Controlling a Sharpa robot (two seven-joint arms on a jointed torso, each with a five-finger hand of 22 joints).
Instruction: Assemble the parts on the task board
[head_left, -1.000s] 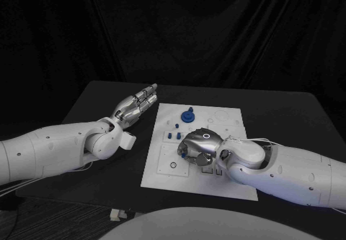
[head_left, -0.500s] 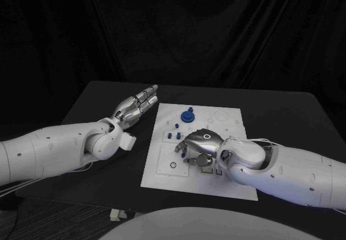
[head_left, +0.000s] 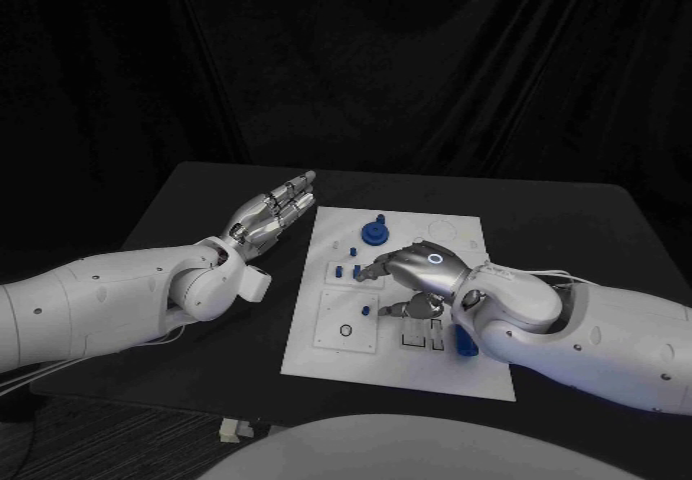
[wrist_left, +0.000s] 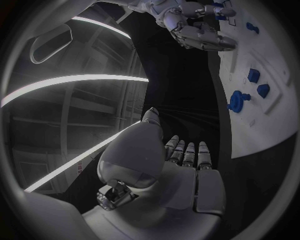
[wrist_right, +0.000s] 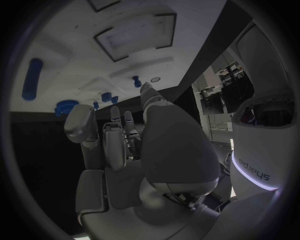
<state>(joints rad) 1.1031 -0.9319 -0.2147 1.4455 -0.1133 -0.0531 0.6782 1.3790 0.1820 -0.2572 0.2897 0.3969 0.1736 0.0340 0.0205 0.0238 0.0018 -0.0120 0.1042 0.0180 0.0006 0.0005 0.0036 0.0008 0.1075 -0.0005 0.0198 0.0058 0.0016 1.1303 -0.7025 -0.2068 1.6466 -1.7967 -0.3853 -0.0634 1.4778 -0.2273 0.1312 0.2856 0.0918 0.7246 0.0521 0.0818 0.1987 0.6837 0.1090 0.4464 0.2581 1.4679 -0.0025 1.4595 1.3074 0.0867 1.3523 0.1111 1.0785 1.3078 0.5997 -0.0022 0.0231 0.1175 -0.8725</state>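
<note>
Head view, centre of frame: the white task board (head_left: 329, 345) lies flat on the black counter (head_left: 577, 215), its long side running from the lower centre toward the upper centre of the picture.

Parts on the board: a round blue part with an upright stem (head_left: 375, 233) stands near the board's upper edge. Two small blue parts (head_left: 348, 269) sit side by side just below it, left of centre. A further small blue part (head_left: 368, 310) sits near the board's middle, just left of the right hand's fingers. An elongated blue part (head_left: 466, 340) lies at the board's lower right, close against the right forearm. A small dark ring (head_left: 346, 329) marks the board's lower left area.

Right hand (head_left: 411, 280): positioned over the middle of the board, back upward, fingers curled downward toward the surface. Whether anything is pinched between them cannot be determined; the right wrist view shows the fingers (wrist_right: 119, 135) drawn close together and pointing at the board with no part visible among them.

Left hand (head_left: 271, 213): left of the board's upper corner, above the counter, fingers straight and lying flat together, holding nothing. The left wrist view confirms the extended fingers (wrist_left: 187, 152) with the board off to their side.
</note>
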